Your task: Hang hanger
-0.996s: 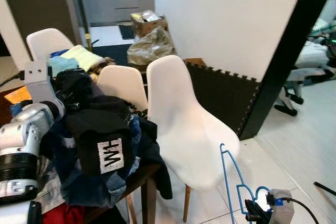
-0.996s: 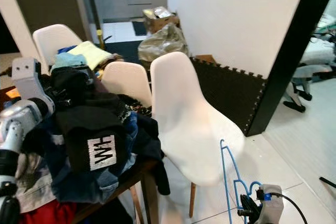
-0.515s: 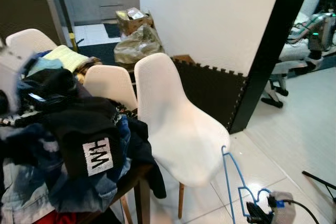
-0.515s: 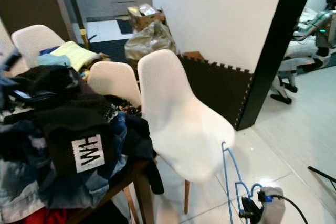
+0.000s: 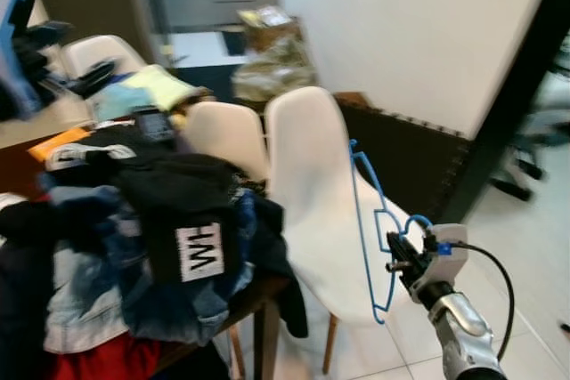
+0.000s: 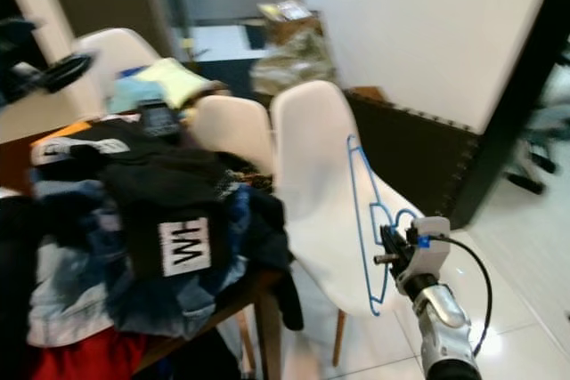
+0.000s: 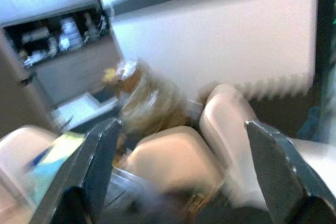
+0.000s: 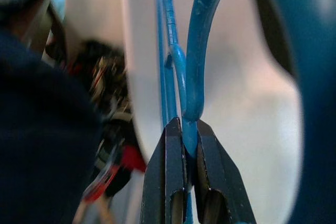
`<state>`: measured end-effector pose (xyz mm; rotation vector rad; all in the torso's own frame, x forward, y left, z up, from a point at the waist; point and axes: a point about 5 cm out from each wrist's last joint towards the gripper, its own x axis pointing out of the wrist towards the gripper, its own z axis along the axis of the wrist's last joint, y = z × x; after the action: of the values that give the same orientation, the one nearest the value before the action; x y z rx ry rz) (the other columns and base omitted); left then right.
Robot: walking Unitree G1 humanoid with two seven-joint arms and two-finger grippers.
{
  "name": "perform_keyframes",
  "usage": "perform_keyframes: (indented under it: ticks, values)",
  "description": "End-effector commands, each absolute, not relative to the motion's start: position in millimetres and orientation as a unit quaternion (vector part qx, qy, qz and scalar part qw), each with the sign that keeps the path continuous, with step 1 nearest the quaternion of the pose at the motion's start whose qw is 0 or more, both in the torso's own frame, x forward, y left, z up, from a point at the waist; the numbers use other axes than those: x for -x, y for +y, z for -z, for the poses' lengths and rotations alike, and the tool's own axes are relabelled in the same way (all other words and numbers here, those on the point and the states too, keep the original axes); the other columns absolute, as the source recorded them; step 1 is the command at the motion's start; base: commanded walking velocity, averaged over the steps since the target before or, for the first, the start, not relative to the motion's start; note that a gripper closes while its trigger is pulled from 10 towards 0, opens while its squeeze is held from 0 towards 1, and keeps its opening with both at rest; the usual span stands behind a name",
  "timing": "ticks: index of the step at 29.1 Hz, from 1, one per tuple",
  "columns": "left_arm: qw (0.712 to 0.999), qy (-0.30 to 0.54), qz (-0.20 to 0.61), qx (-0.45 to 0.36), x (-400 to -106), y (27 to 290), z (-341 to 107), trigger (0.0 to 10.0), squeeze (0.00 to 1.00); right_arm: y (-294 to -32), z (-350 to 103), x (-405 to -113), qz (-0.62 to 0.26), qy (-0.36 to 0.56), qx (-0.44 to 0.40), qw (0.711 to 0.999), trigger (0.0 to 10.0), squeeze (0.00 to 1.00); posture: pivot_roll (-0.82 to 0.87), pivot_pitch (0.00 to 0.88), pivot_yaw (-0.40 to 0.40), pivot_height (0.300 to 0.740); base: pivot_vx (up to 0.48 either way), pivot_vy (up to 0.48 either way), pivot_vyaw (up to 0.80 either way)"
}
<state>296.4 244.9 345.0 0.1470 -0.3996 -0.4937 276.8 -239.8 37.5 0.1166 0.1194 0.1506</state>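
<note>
Two black fingers of the right gripper [image 5: 393,254] pinch a blue hanger [image 5: 372,224] beside a white chair [image 5: 325,193]; thin wire could slip.

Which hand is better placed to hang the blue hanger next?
Right. The right hand is shut on the blue hanger near its hook, held up beside the white chair. The left hand is open, holding nothing.
</note>
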Motion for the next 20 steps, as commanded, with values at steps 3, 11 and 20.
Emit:
perform_keyframes:
  ticks: [3,11,20]
  values:
    - [0.932,-0.191,0.309,-0.002,-296.6,213.2,-329.6,10.0,0.00,-242.9,-44.3,-279.9,-0.060,0.044,-0.076,0.994,10.0,0.00,0.02,0.006,-0.023,0.740,0.000,0.000,0.80]
    - [0.935,-0.168,0.310,0.034,-307.7,179.3,-299.4,10.0,0.00,-252.8,-65.7,-288.6,-0.038,0.012,-0.081,0.996,10.0,0.00,0.02,0.005,-0.023,0.740,0.000,0.000,0.80]
    - [0.955,-0.165,0.244,0.034,-308.5,184.9,-288.6,10.0,0.00,-258.0,-76.4,-293.8,0.003,0.011,-0.071,0.997,10.0,0.00,0.04,0.006,-0.024,0.740,-0.210,0.000,0.26]
